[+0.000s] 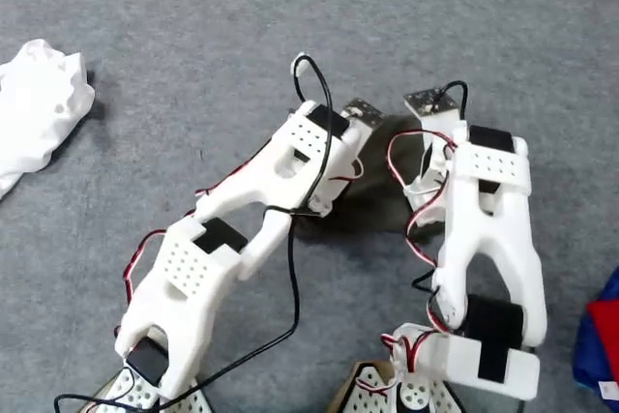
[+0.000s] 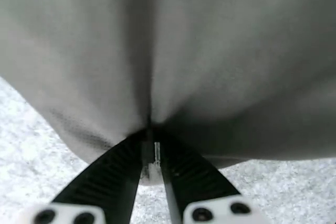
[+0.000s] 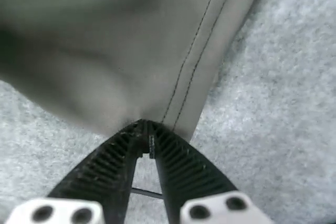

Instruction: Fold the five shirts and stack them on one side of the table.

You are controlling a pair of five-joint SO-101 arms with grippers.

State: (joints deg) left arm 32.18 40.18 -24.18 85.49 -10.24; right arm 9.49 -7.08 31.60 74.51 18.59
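Closest are the black ribbed fingers (image 2: pixel 118 177) of the left gripper (image 2: pixel 150 132), pressed together on a pinch of the grey shirt (image 2: pixel 199 51), whose cloth creases at their tips and spreads beyond them over the grey table (image 2: pixel 21 148). Fingers (image 3: pixel 189 166) of the right gripper (image 3: pixel 145 125) are closed in the same way on a stitched hem of this shirt, the seam lines running away from the tips. Seen from above, the shirt lies at the table's middle under both grippers, while a white shirt (image 1: pixel 39 99) sits well apart beyond the left fingers and a blue and red garment (image 1: pixel 602 336) well apart outside the right ones.
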